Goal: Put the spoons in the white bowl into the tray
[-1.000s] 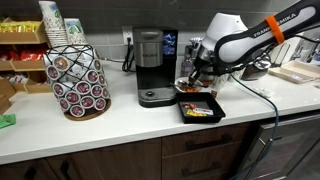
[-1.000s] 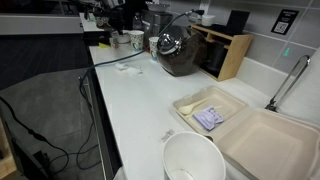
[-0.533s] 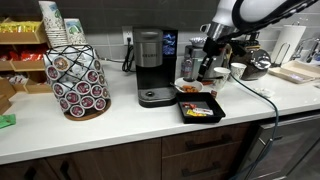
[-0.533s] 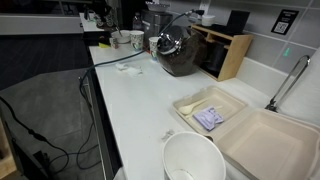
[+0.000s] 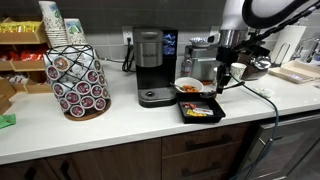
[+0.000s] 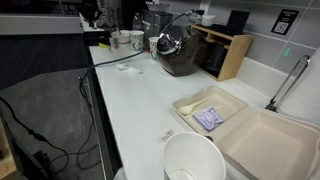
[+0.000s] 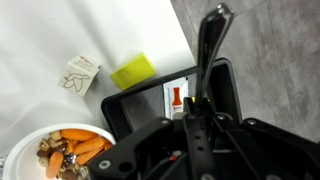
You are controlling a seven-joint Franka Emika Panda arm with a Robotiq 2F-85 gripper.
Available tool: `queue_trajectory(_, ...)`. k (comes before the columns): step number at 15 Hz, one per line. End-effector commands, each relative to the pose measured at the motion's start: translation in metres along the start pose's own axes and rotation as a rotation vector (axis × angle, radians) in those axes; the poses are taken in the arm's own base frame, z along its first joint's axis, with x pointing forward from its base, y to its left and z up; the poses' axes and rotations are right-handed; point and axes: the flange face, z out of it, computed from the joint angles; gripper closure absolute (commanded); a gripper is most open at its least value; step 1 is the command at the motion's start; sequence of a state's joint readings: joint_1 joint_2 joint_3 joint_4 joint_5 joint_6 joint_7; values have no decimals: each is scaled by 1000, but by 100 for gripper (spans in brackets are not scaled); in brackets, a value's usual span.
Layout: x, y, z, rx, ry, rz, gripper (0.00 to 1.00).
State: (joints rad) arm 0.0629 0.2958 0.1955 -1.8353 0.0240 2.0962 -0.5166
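The white bowl (image 5: 188,86) stands on the counter beside the coffee machine and holds orange-red and dark pieces; it also shows in the wrist view (image 7: 30,150). The black tray (image 5: 198,109) lies just in front of it and holds a ketchup packet (image 7: 176,100). My gripper (image 5: 224,80) hangs right of the bowl, above the tray's far right corner. In the wrist view my gripper (image 7: 193,106) is shut on a dark grey spoon (image 7: 208,45), whose long end points away over the tray (image 7: 135,108).
A coffee machine (image 5: 150,68), a pod rack (image 5: 78,80), a metal pot (image 5: 256,67) and a pale wooden board (image 5: 298,72) stand along the counter. A yellow note (image 7: 133,70) and a small wooden block (image 7: 80,72) lie near the tray. A foam container (image 6: 215,110) shows in an exterior view.
My gripper has lifted off the white bowl and moved right, toward the tray's far right corner, while the arm has straightened upward.
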Motion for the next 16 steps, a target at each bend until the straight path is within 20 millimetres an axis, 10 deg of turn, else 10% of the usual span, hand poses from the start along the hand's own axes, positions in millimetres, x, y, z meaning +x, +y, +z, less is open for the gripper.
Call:
queue_trajectory(1, 12, 5, 27, -27, -5, -54, 98)
queue_trajectory(7, 41, 7, 56, -111, 46, -86, 98)
queue_trajectory(8, 43, 8, 56, -117, 53, -87, 66)
queue_trajectory(16, 19, -20, -62, -22, 190, -271, 15)
